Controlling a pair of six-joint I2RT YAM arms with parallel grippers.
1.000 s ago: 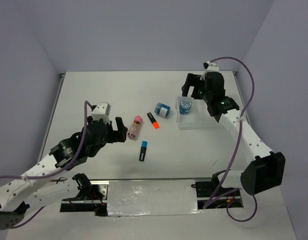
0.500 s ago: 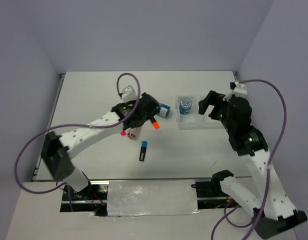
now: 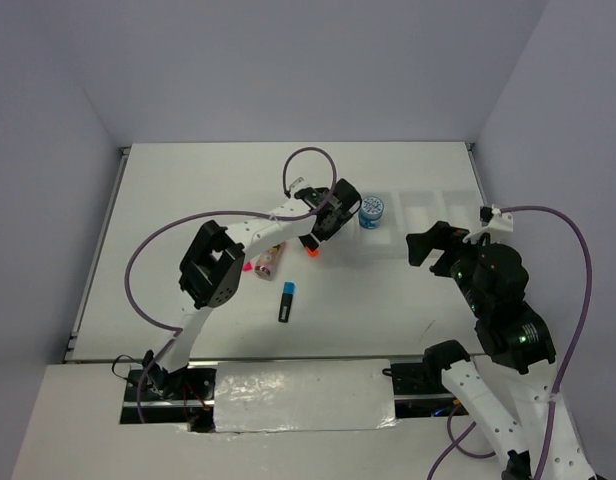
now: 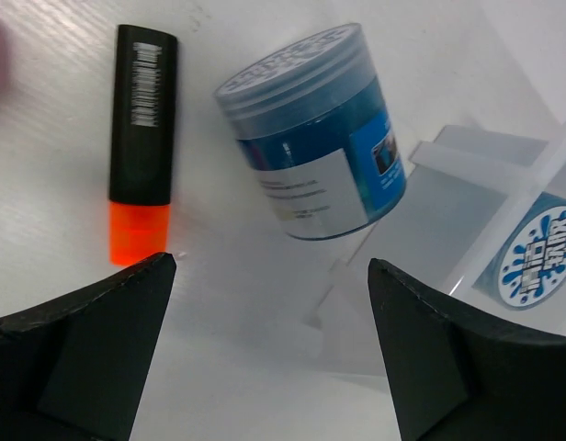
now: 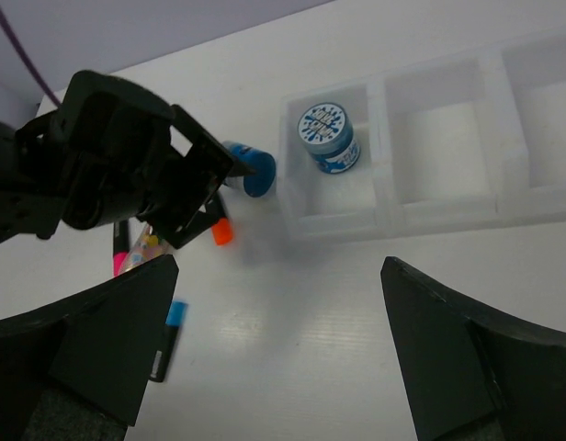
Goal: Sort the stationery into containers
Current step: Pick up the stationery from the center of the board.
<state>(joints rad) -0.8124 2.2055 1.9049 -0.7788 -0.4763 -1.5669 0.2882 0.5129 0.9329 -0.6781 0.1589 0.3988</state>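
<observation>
My left gripper is open and empty, hovering over a blue lidded jar that lies on its side just left of the clear three-compartment tray. The orange-capped highlighter lies beside that jar. A second blue lidded jar stands in the tray's left compartment. The pink-capped glue stick, a pink highlighter and a blue-capped highlighter lie on the table nearer me. My right gripper is open and empty, raised just in front of the tray.
The tray's middle and right compartments hold nothing. The left arm's purple cable loops above the table's middle. Walls close the table at the back and sides.
My left arm has swung right, from the glue stick to above the jar beside the tray. My right arm has drawn back from over the tray toward the near right.
</observation>
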